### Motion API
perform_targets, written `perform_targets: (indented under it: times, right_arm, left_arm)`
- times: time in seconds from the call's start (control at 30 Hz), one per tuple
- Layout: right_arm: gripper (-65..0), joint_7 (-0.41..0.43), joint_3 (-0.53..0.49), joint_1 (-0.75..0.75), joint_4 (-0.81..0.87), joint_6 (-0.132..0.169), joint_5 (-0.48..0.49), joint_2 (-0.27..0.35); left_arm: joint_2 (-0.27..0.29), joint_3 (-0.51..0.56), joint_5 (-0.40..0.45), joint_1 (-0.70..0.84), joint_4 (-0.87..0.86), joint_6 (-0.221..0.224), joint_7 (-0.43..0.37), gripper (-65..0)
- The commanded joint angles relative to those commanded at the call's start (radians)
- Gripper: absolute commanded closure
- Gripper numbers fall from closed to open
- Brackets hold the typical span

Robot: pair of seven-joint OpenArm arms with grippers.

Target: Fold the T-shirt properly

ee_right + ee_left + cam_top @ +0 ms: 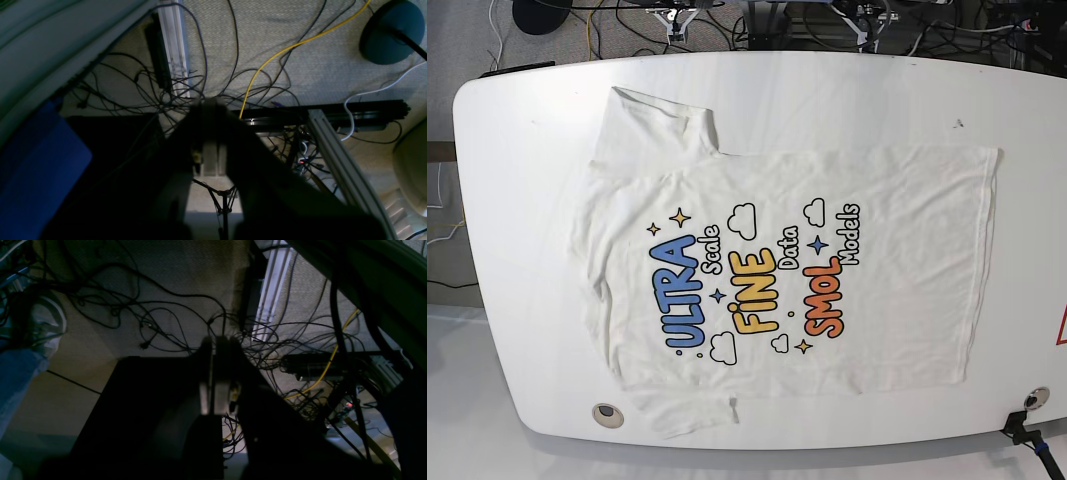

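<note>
The T-shirt [777, 280] lies spread flat and print-side up across the white table [517, 130], its collar end toward the left of the base view and its hem toward the right. One sleeve [659, 122] fans out at the upper left; the other [689, 416] is bunched near the table's front edge, close to a round grommet [608, 414]. No fold has been made yet, by the look of it.

Neither arm is over the table. Each wrist camera looks down past the table at carpet and a tangle of cables [160, 320]. The left gripper [216, 373] shows its two fingers pressed together with nothing between them; the right gripper [210, 140] likewise appears closed and empty, though both are dim and blurred.

The cloth looks thin, soft and light: it should drape and crease readily, slide on the smooth tabletop, and sag when lifted from a single point. Pinching at corners or seams, such as the hem corners on the right or the shoulder by a sleeve, would likely give the cleanest hold.

Room is uneven. The hem side has a broad bare strip of table beyond it, and the far edge has open surface too, but the lower sleeve sits almost at the front rim, leaving little margin there. A clamp [1027, 430] stands at the lower right corner.
</note>
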Motion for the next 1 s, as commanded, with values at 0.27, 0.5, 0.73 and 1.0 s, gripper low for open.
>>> perform_targets:
  times: [0.27, 0.5, 0.73, 1.0]
  right_arm:
    - [0.0, 0.007, -0.001, -0.004, 0.011, 0.012, -0.009, -0.001]
    - [0.0, 0.005, 0.002, -0.006, 0.006, 0.009, -0.014, -0.001]
    - [0.0, 0.006, 0.002, -0.007, 0.008, 0.010, -0.012, -0.002]
    - [0.0, 0.003, 0.000, -0.010, 0.008, 0.012, -0.011, -0.001]
  left_arm:
    - [-0.006, 0.007, -0.011, 0.005, 0.004, -0.007, -0.032, 0.0]
    - [-0.006, 0.003, -0.010, 0.012, 0.001, -0.009, -0.033, 0.0]
    - [-0.006, 0.003, -0.010, 0.007, 0.000, -0.013, -0.033, 0.0]
    - [-0.008, 0.002, -0.013, 0.009, 0.004, -0.011, -0.037, 0.0]
